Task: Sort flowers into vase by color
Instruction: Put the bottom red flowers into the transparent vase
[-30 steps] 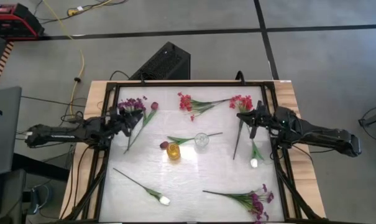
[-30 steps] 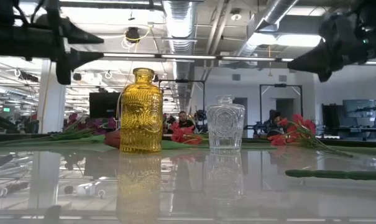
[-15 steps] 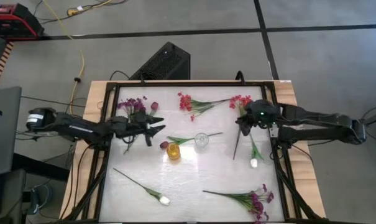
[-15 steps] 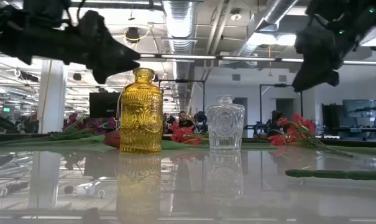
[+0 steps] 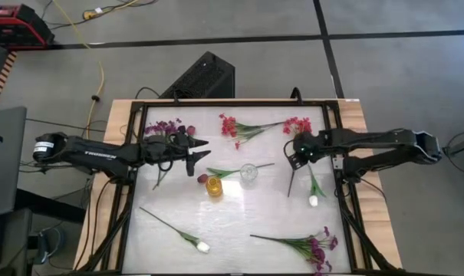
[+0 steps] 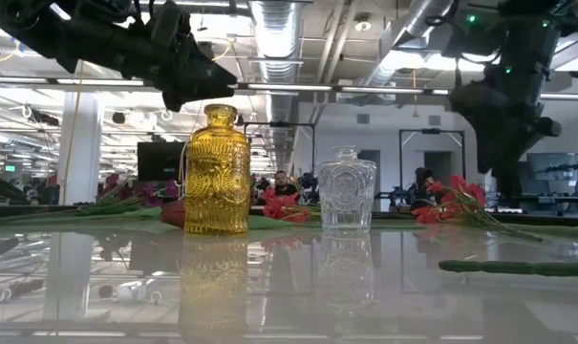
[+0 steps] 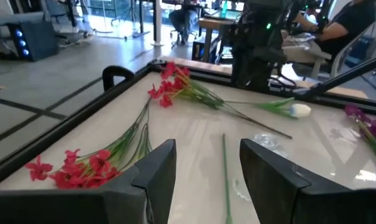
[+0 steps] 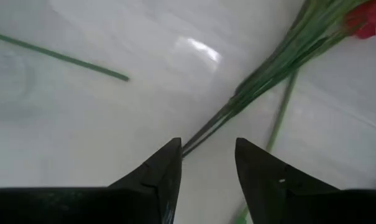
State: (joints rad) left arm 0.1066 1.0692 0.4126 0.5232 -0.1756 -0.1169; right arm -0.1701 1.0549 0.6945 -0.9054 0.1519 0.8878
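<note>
The white table [image 5: 239, 222] has a dark frame and stands on a grey floor; in the low view a big open hall with ceiling pipes and lamps is behind it. Two dark arms reach in over the table. The left gripper [image 5: 199, 149] hangs above the table's left half, near the far edge, and its fingers stand apart with nothing between them. The right gripper [image 5: 296, 151] points down near the right edge, also spread and empty, directly over the green stems of a red spray [image 5: 297, 125]. I count eight flowers lying flat: two red sprays, this one and another red spray [image 5: 230, 127] at the far middle; two purple sprays, one purple spray [image 5: 163, 127] at the far left and one purple bunch [image 5: 317, 249] at the near right; two white buds, one white bud [image 5: 202, 247] near the front and one white flower [image 5: 313, 200] at the right; and two dark red buds, one beside the vases and one by the purple spray at the far left. There are two small vases in the middle, side by side: a yellow vase [image 5: 215, 186] and a clear vase [image 5: 249, 175], both empty.
</note>
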